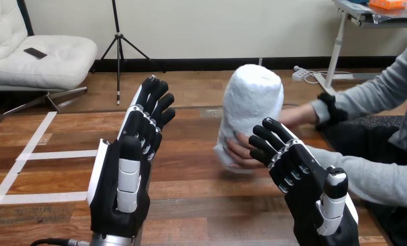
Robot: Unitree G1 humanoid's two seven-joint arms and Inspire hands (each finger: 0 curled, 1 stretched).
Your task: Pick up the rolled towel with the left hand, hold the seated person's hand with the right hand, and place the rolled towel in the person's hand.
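The rolled white towel [252,102] stands upright at the middle of the wooden table [191,205]. The person's hand [239,152] is curled round its lower end, and their other hand [299,115] reaches it from the right, behind the roll. My left hand [132,159] hovers to the left of the towel, well apart from it, fingers straight and open. My right hand [304,174] is at the lower right with relaxed fingers pointing at the person's lower hand. Its fingertips are right beside that hand, and I cannot tell whether they touch. Nothing is curled round it.
White tape strips [58,154] run across the table's left part. The person's grey-sleeved forearm [365,174] lies along the right side, just behind my right hand.
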